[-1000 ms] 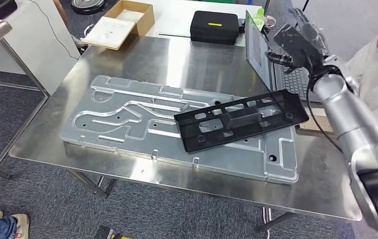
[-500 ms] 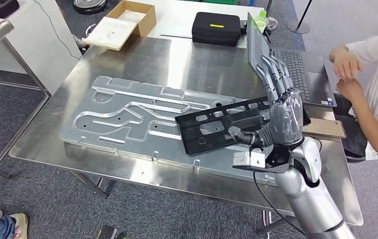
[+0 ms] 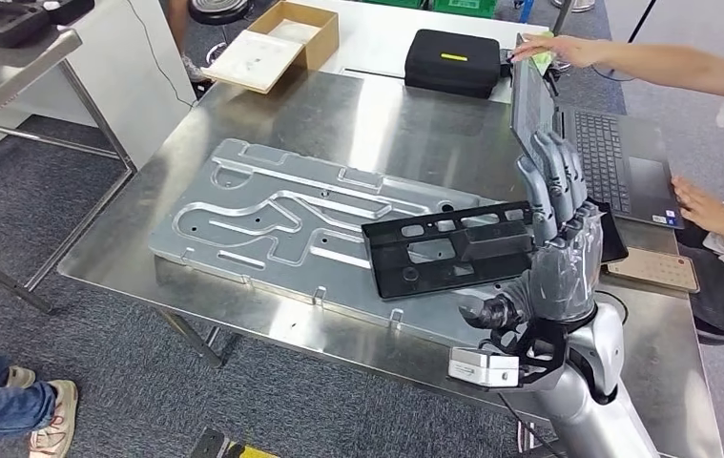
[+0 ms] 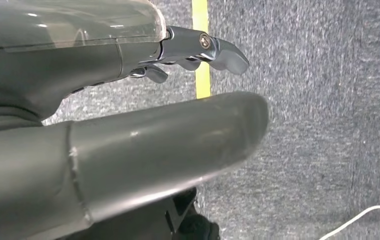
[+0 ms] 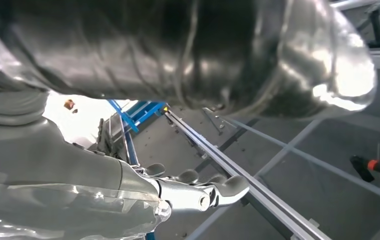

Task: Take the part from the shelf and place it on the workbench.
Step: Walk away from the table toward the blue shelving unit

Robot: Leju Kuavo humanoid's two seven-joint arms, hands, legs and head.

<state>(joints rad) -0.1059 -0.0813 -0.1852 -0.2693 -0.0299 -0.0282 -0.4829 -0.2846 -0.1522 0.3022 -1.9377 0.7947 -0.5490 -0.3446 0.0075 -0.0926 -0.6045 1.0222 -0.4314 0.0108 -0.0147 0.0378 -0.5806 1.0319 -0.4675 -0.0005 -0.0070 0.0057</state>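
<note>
Moved since a second ago, right hand (image 3: 553, 253) now stands upright, fingers straight and apart, holding nothing, at the right end of the black part (image 3: 453, 250). Part lies flat on the grey metal plate (image 3: 272, 219) on the steel desk (image 3: 358, 114). No legible writing. Left hand (image 4: 127, 100), fingers apart, empty, hangs over grey carpet with a yellow line (image 4: 201, 50). A person's hand (image 3: 553, 48) touches the laptop (image 3: 606, 157).
</note>
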